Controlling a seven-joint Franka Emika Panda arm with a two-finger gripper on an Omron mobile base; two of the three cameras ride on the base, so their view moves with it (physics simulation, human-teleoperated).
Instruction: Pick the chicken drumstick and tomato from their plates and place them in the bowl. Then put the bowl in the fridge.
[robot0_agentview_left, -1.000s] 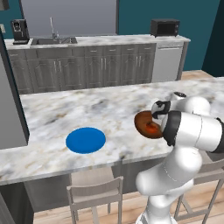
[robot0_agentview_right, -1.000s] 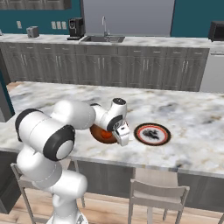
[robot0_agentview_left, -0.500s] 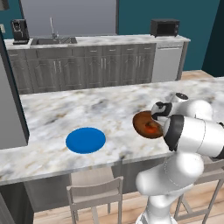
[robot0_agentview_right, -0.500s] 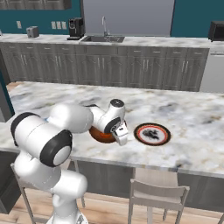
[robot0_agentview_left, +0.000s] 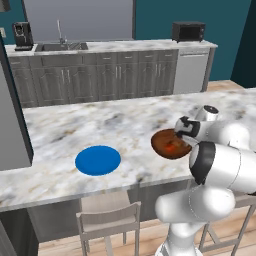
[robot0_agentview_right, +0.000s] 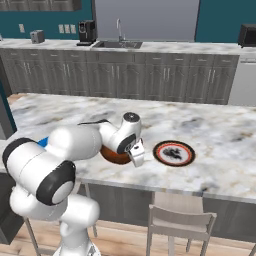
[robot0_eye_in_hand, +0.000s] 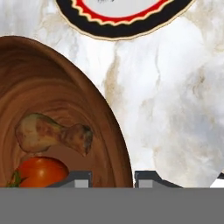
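Betw. claw (robot0_eye_in_hand: 113, 179) tips: bowl (robot0_eye_in_hand: 52, 96) rim, pinched nrly closed; drumstick (robot0_eye_in_hand: 52, 133), tomato (robot0_eye_in_hand: 39, 171) inside.

The wooden bowl (robot0_eye_in_hand: 52, 96) takes up the left side, its rim curving down between the two dark finger tips, one inside the bowl (robot0_eye_in_hand: 76, 178) and one outside. Inside the bowl lie the chicken drumstick (robot0_eye_in_hand: 52, 133) and, just beside it nearer the fingers, the tomato (robot0_eye_in_hand: 39, 171). Beyond the bowl, apart from it on the marble counter (robot0_eye_in_hand: 175, 109), sits a plate with a dark rim (robot0_eye_in_hand: 127, 19).

Brown bowl (robot0_eye_in_hand: 52, 87), red-orange tomato (robot0_eye_in_hand: 41, 171)
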